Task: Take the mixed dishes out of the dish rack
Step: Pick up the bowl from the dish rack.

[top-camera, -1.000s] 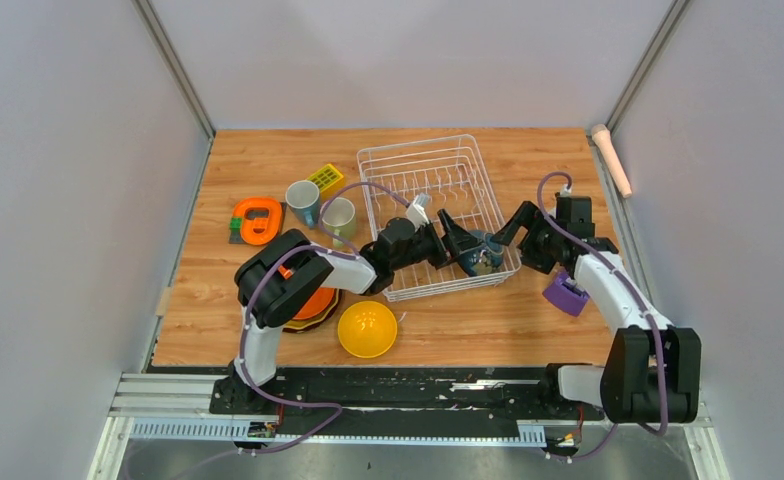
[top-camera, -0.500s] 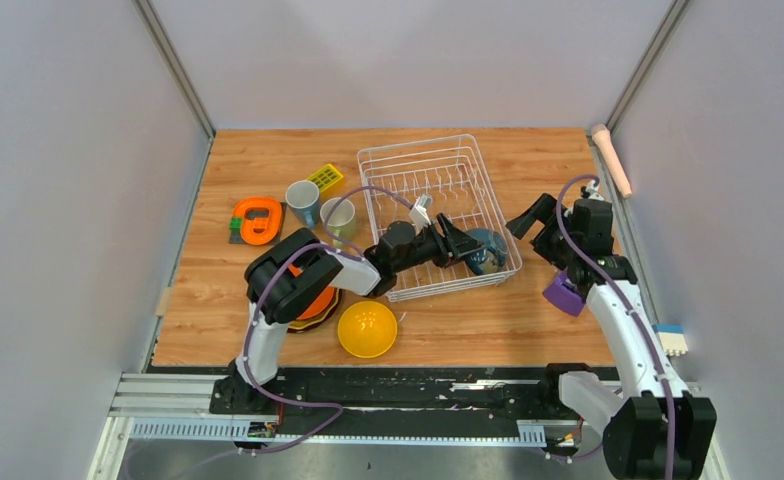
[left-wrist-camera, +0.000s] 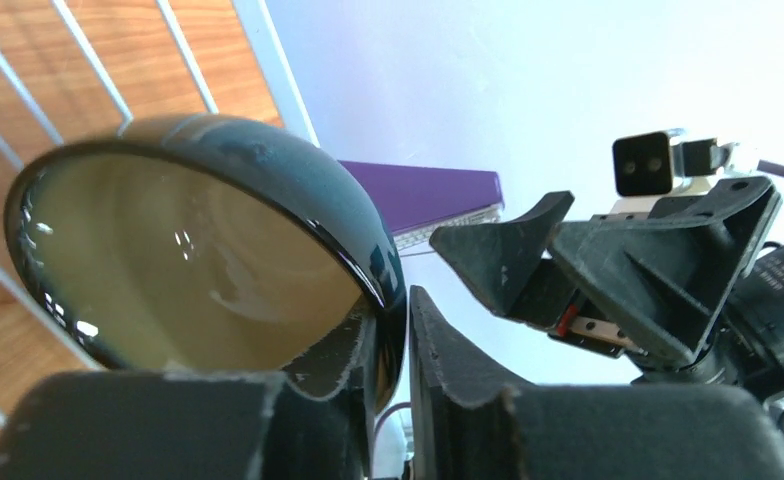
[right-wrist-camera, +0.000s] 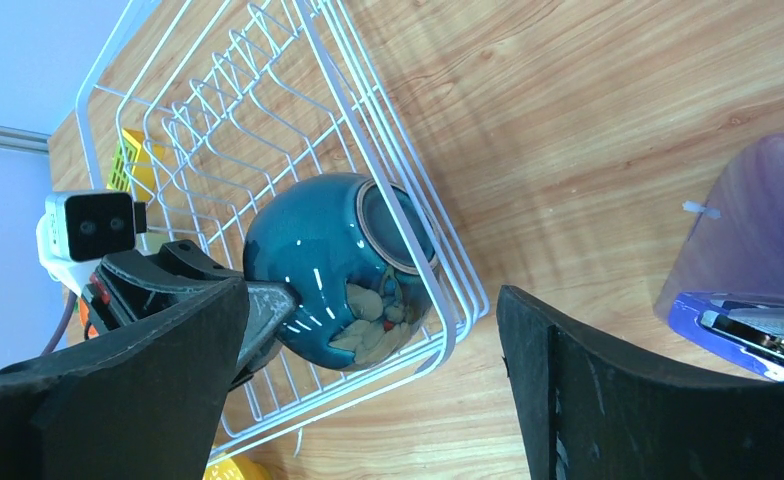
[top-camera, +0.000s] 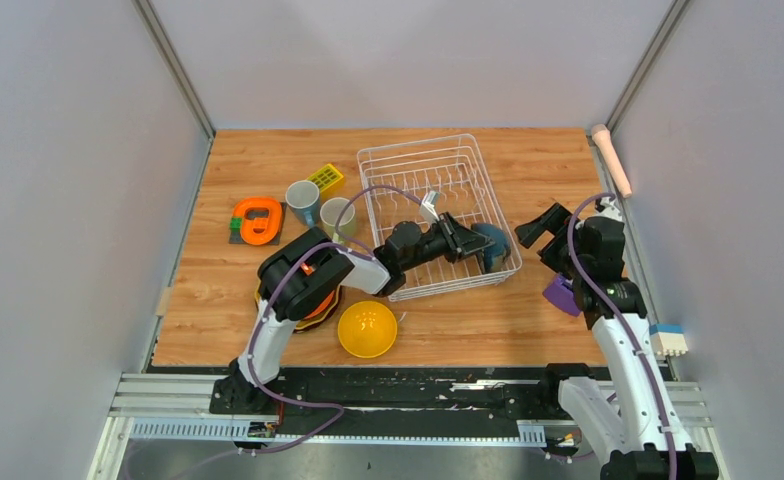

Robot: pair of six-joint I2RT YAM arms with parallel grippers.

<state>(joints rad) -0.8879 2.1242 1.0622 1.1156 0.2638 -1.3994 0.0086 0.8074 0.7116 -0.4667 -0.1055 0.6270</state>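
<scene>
— What is held by the left gripper (top-camera: pixel 473 248)?
— The rim of the dark bowl (right-wrist-camera: pixel 328 270) is pinched between its fingers (one inside the bowl, one outside).
— Where is the bowl found?
— It is tipped on its side in the near right corner of the dish rack (top-camera: pixel 413 144), with its foot turned rightward.
— And the right gripper (top-camera: pixel 541 222)?
— It is spread wide with nothing held, just right of the rack and near a purple object (top-camera: pixel 565 293).

No text, label, brand, number or sign can be read in any of the views.
</scene>
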